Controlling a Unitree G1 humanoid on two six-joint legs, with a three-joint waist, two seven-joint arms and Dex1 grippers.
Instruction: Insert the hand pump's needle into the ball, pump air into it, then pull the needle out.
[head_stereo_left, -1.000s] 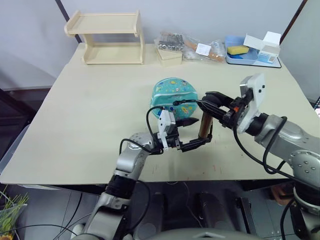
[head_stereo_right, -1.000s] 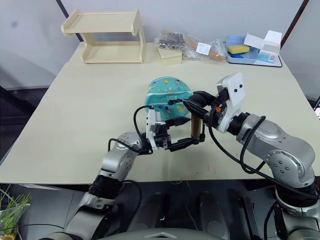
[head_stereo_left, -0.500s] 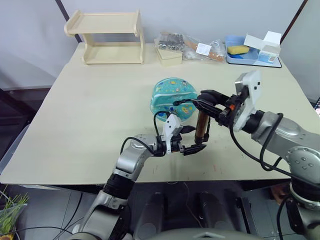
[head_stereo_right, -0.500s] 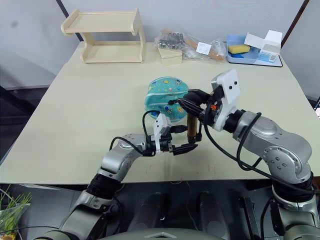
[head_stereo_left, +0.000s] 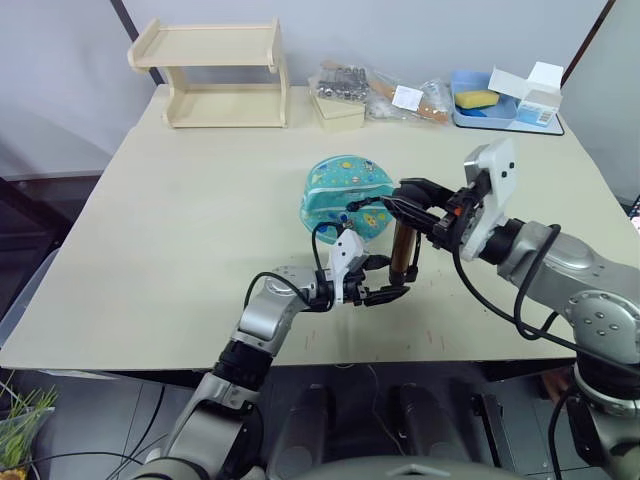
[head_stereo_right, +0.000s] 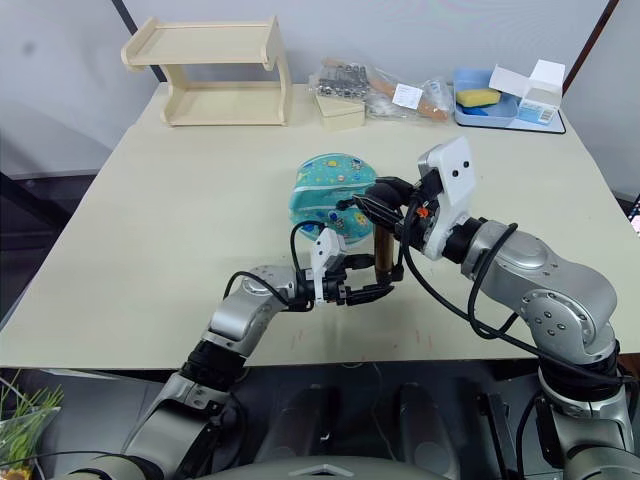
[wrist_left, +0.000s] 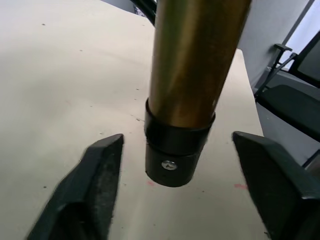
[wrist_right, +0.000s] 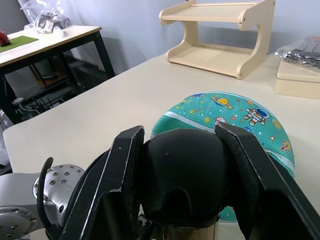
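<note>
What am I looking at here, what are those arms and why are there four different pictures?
It is a two-armed humanoid robot at a beige table. Two pictures come from its head, two from cameras on its wrists. The right claw is shut on the black top cap of a gold metal hand pump, standing upright. The left claw sits open around the pump's black bottom cap, not touching. Behind lies a teal flattened rubber ball with cartoon prints. At the far edge: a wooden shelf and a blue tray.

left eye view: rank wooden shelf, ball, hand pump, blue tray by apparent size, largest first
1. wooden shelf
2. ball
3. blue tray, close to the ball in apparent size and farther back, so this order is unsure
4. hand pump, partly hidden by the right gripper
</note>
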